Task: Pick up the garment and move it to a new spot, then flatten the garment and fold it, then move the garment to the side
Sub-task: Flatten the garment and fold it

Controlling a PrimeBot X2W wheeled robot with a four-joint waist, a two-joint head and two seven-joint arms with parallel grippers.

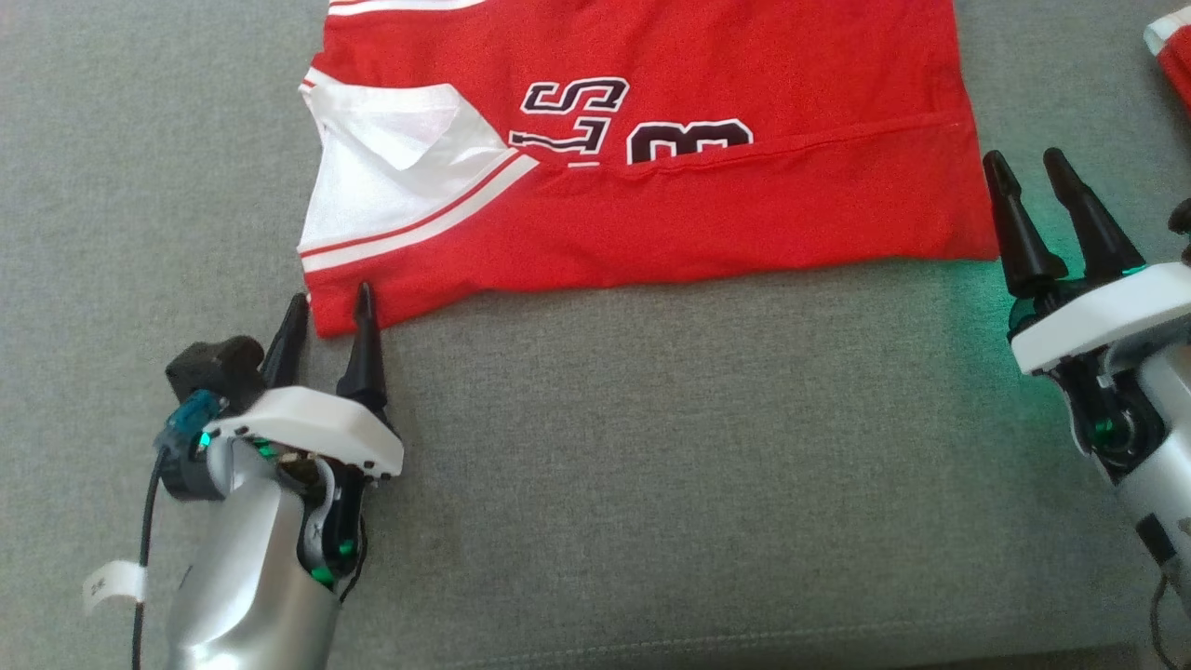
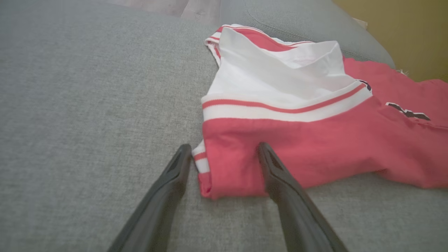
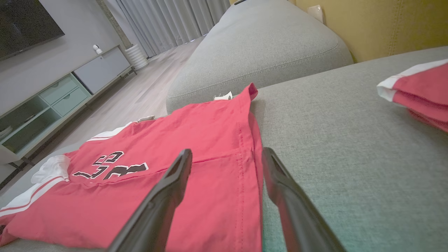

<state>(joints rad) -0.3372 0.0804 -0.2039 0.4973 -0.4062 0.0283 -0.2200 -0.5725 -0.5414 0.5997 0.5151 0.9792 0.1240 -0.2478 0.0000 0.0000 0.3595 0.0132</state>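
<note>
Grey sofa cushion (image 1: 651,465) holds the folded red garment (image 1: 707,214) at twelve o'clock, left gripper (image 1: 332,294) spread wide at its seven o'clock corner, right gripper (image 1: 1025,156) wide at its four o'clock corner.

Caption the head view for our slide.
Open left hand and open right hand at the near corners of a red jersey on a grey cushion.

A home living room; grey sofa (image 3: 262,45), television (image 3: 24,21), curtains (image 3: 175,17), low sideboard (image 3: 63,94).
</note>
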